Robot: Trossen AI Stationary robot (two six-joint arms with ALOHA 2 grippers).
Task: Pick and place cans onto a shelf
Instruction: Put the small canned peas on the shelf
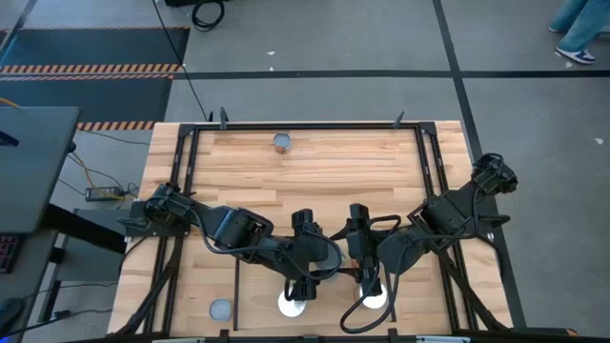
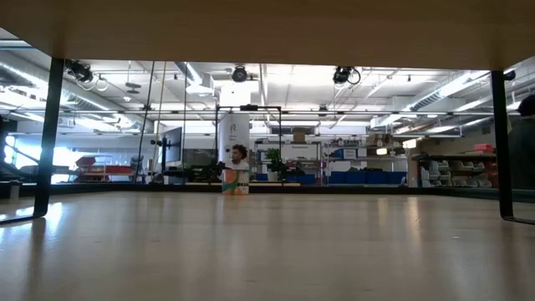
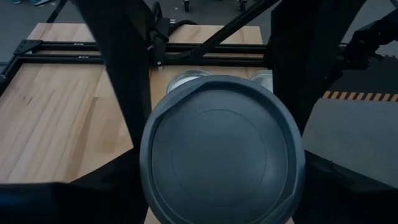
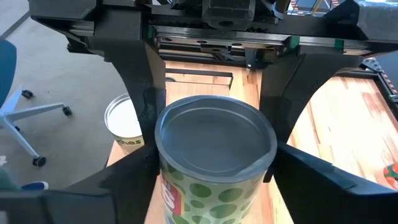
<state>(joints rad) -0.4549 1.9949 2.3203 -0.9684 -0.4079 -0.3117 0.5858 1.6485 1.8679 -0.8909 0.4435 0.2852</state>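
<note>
A light-wood tabletop [image 1: 315,176] framed by thin black rails sits on a grey floor, with a wide workshop hall visible beyond it in the low view.

The left gripper [image 3: 205,143] has its two dark fingers on either side of a can with a dull grey lid [image 3: 221,155], seemingly clenched on its sides; from above, this gripper [image 1: 298,293] hangs over a white-topped can [image 1: 293,304] at the table's near edge. The right gripper [image 4: 211,149] likewise appears to be grasping the same green-dotted can [image 4: 214,158], fingers pressed to its wall, with another white-topped can [image 4: 124,121] just beside it. From above, the right gripper [image 1: 370,286] is just right of the left one, both near the middle of the near edge.

Taking that near-edge pair as the landmark: a grey-topped can [image 1: 221,309] stands well to its left, and a single can [image 1: 282,143] stands well beyond it at the far rail, the same can [image 2: 236,179] seen upright in the low view. The raised board under the white-topped cans looks like the shelf.

The step in hand seems to be a handover, both grippers on the same can. Next, the left gripper should let go and back away, then the right should set the can down upright on the shelf, keeping the two arms apart.
</note>
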